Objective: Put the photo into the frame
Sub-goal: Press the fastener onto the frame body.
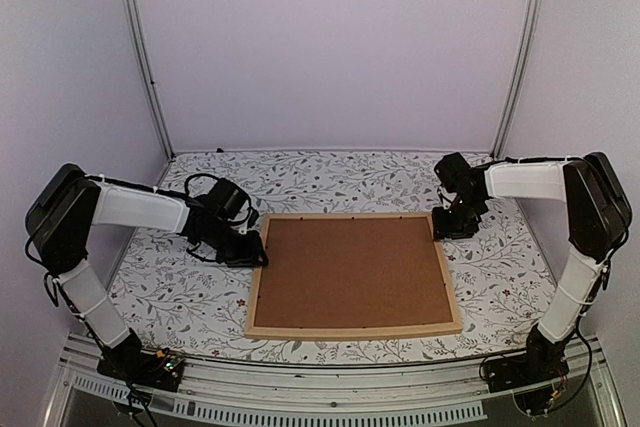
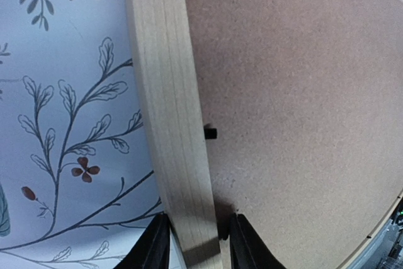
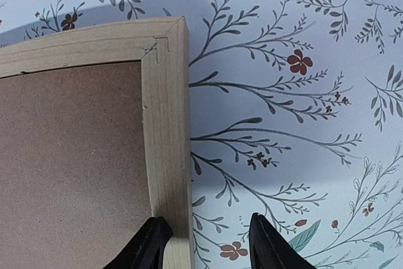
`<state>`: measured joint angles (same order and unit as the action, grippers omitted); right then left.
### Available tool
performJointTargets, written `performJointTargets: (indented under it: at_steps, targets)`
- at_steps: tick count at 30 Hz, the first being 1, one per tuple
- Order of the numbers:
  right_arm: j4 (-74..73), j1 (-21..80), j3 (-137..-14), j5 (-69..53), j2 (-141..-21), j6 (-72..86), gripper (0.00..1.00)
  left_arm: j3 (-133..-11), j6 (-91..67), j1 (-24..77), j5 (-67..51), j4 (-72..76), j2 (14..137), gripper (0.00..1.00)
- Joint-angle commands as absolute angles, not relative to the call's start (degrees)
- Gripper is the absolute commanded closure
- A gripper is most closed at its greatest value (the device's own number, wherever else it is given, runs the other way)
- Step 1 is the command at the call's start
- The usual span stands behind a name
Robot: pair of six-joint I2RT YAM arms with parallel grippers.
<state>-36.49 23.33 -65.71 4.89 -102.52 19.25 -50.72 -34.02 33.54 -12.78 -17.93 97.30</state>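
Frame (image 1: 350, 330) lay face-down on the flower-patterned bench (image 1: 180, 297), between the two arms. Brown backing board (image 1: 350, 272) sat inside its rails, filling the opening. A small black tab (image 2: 210, 133) showed at the inner edge of the left rail, resting over the board; probably a retaining clip.

Photo not seen in any view. Could not tell whether it lay under the board or was elsewhere.

Left pincer (image 2: 196, 247) straddled the left rail, one finger on the cloth side and one on the board side, both close to the wood but not gripping it. Read as loose around the frame. Likely purpose: to steady the frame so it would not slide while the other arm worked.

Right pincer (image 3: 208, 244) was low at the far right corner. Its inner finger was at the board-side edge of the rail and its outer finger stood off over the cloth, leaving a clear gap. Released, holding nothing.

Judgement: the board was seated, so the job was either near its end or needed the board lifted first.
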Motion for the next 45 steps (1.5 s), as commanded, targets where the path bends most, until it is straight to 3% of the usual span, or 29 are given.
performJointTargets:
  at_steps: [1, 31, 45]
  targets:
    - [-37.7, 27.1, -66.3, 4.9, -105.6, 21.5, 0.52, -49.2, -34.4, 37.4, -16.4, -16.2, 100.3, 0.65]
    - [-41.9, 37.0, -70.2, 15.5, -115.0, 28.0, 0.53, -49.0, -35.2, 40.0, -16.5, -15.2, 101.1, 0.65]
    - [-39.7, 33.7, -67.7, 5.8, -98.5, 24.3, 0.51, -50.0, -36.0, 40.0, -14.8, -15.8, 99.8, 0.6]
